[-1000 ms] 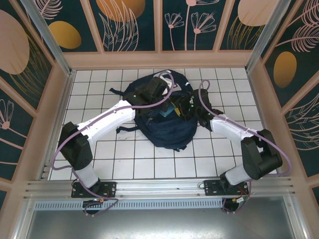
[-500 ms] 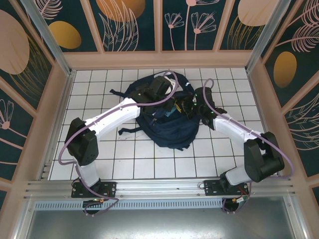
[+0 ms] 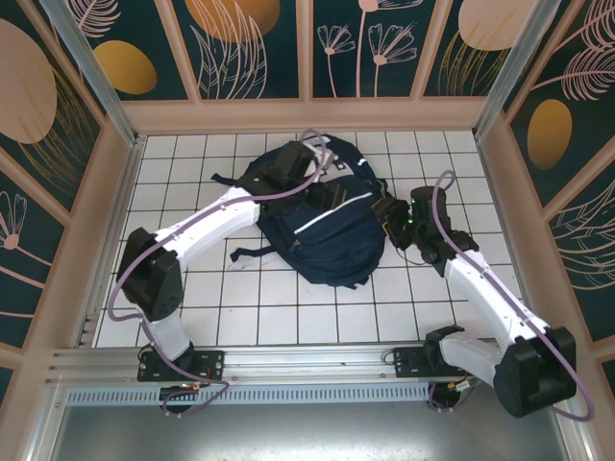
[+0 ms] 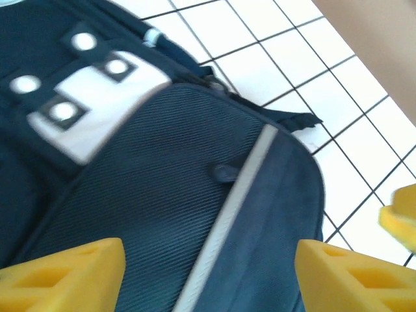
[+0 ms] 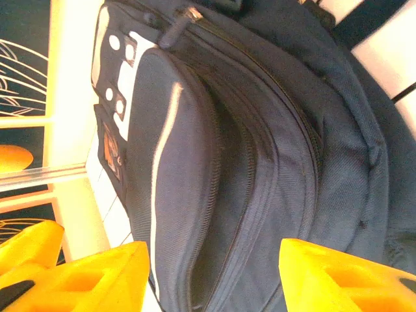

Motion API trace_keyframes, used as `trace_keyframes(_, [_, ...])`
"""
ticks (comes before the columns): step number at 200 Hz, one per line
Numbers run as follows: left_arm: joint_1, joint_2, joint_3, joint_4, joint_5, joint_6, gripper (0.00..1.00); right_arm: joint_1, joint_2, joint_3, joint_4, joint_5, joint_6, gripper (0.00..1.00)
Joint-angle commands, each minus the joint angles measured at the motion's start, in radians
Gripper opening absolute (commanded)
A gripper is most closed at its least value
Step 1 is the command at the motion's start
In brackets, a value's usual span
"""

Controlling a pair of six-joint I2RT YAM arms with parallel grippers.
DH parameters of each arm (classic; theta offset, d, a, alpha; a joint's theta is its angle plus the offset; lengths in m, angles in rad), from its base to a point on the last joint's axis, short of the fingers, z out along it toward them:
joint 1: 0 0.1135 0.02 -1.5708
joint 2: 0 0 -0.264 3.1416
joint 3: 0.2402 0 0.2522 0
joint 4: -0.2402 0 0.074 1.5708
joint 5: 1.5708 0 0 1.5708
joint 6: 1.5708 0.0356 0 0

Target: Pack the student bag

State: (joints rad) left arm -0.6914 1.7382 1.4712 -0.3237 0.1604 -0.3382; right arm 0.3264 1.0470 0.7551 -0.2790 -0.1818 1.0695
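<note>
— Both claws have just sprung apart, and the right arm has swung out from over the student bag (image 3: 327, 235) to its side.
— So where's the right claw (image 3: 389, 217) now?
— Low beside the bag, fingers spread, nothing between them. The bag's side lies straight ahead of it, just off the fingertips, with a zip pull (image 5: 184, 18) at the far end.
— And the left claw (image 3: 332, 192)?
— Hanging over the bag's far end, jaws wide too, holding nothing. Right beneath it is the front pocket. The white stripe (image 4: 227, 214) runs down between its fingers, and the grey patch (image 4: 97, 107) sits a little beyond, off to its left.
— Touching the fabric?
— Can't tell from here; it's close above it.
— And the bag itself?
— Lying flat on the white tiled floor (image 3: 240, 307), under the left claw and just to the left of the right one. A black strap (image 3: 246, 252) trails out on the left claw's side.
</note>
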Motion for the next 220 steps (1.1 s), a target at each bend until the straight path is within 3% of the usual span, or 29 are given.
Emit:
trace_keyframes(1, [0.075,-0.125,-0.113,0.091,0.027,-0.108,0.75,0.007,-0.020,0.013,-0.070,0.047,-0.138,0.58])
trace_keyframes(22, [0.120,-0.198,-0.230,0.124,-0.027,-0.180,0.77,0.029,0.028,0.046,-0.056,-0.009,-0.169,0.62])
trace_keyframes(41, [0.147,-0.238,-0.307,0.151,-0.037,-0.230,0.77,0.044,0.106,0.079,-0.040,-0.045,-0.177,0.60])
trace_keyframes(65, [0.163,-0.260,-0.363,0.172,-0.048,-0.267,0.75,0.056,0.200,0.120,0.007,-0.059,-0.205,0.49])
trace_keyframes(96, [0.168,-0.259,-0.392,0.193,-0.044,-0.288,0.73,0.051,0.344,0.203,0.003,-0.021,-0.248,0.16])
trace_keyframes(134, [0.169,-0.256,-0.407,0.212,-0.022,-0.288,0.73,0.015,0.464,0.262,0.001,0.136,-0.311,0.03])
trace_keyframes(165, [0.170,-0.249,-0.416,0.235,-0.001,-0.295,0.73,-0.030,0.549,0.335,0.019,0.171,-0.419,0.09])
trace_keyframes(178, [0.169,-0.248,-0.422,0.245,-0.001,-0.302,0.73,-0.026,0.552,0.365,-0.017,0.174,-0.453,0.20])
trace_keyframes(197, [0.170,-0.254,-0.443,0.265,-0.003,-0.325,0.73,0.006,0.479,0.351,-0.068,0.192,-0.480,0.44])
trace_keyframes(220, [0.170,-0.260,-0.472,0.290,-0.012,-0.363,0.73,0.080,0.361,0.304,-0.139,0.244,-0.477,0.56])
